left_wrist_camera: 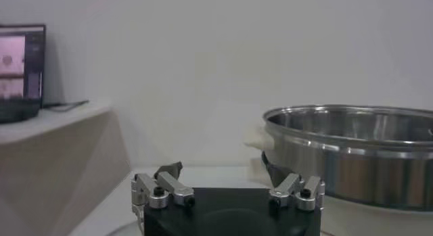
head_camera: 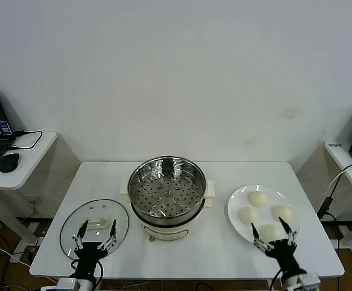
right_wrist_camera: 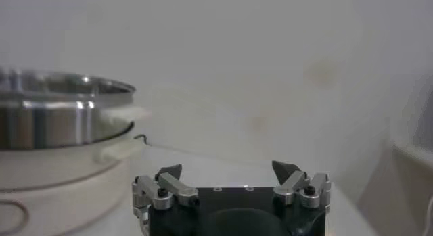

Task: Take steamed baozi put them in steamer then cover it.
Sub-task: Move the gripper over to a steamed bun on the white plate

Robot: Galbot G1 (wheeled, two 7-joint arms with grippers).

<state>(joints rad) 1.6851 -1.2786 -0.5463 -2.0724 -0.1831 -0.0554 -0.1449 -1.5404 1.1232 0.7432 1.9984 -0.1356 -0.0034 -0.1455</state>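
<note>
Task not begun. Four steamed baozi (head_camera: 262,213) on plate (head_camera: 237,201), table right. Steamer (head_camera: 166,191) at centre, tray bare, uncovered. Glass lid (head_camera: 94,227) on table left. Left claw (head_camera: 94,235) spread over lid; right claw (head_camera: 274,234) spread over plate's near edge, gripping nothing.

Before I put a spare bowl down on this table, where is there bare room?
The far strip of the table behind the steamer is bare, as are the far corners. The near middle, in front of the steamer, is free too. Crowded: near left, glass lid under the left gripper; right, plate of baozi by the right gripper.
</note>
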